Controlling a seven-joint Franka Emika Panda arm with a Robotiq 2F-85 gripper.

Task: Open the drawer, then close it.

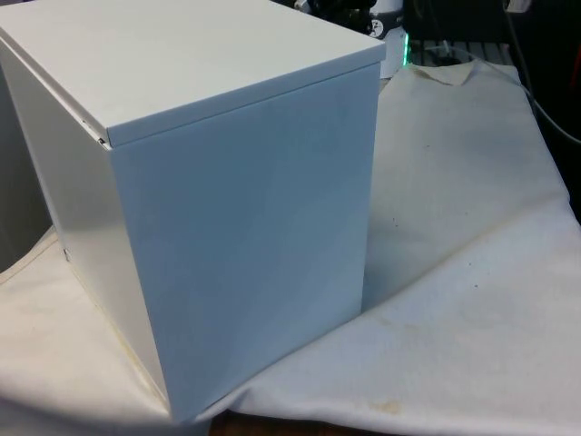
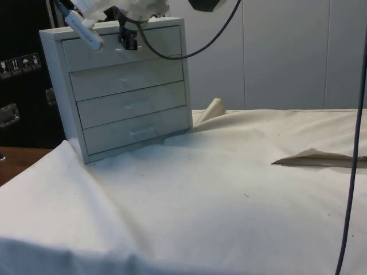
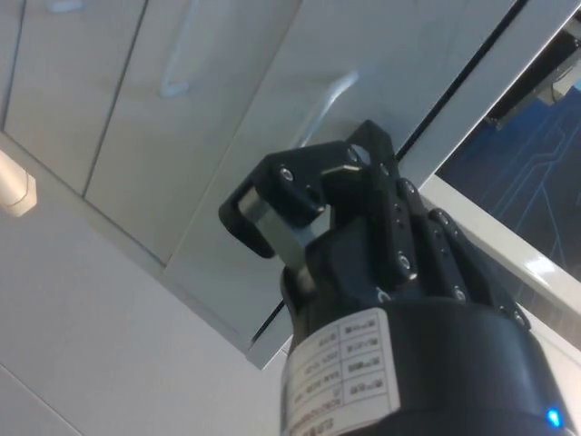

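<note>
A white chest of drawers (image 2: pixel 123 86) stands on the table with its four drawer fronts towards the side camera. The top one sticks out slightly; the other three sit flush. In the front view the chest (image 1: pixel 227 227) turns its plain back and side to me. My black gripper (image 2: pixel 127 41) is up against the front of the top drawer (image 2: pixel 157 41), right at the spot where its pale handle (image 3: pixel 329 95) sits. In the wrist view the gripper (image 3: pixel 313 186) points at that drawer front, its tip reaching the end of the handle. The handle's middle is hidden behind the gripper in the side view.
The white cloth (image 2: pixel 229 189) covers the table, with a raised fold (image 2: pixel 312 157) near the side view's right and a bunched corner (image 2: pixel 213 109) beside the chest. A black cable (image 2: pixel 352 172) hangs down at the right. A dark case stands partly behind the chest, at the left.
</note>
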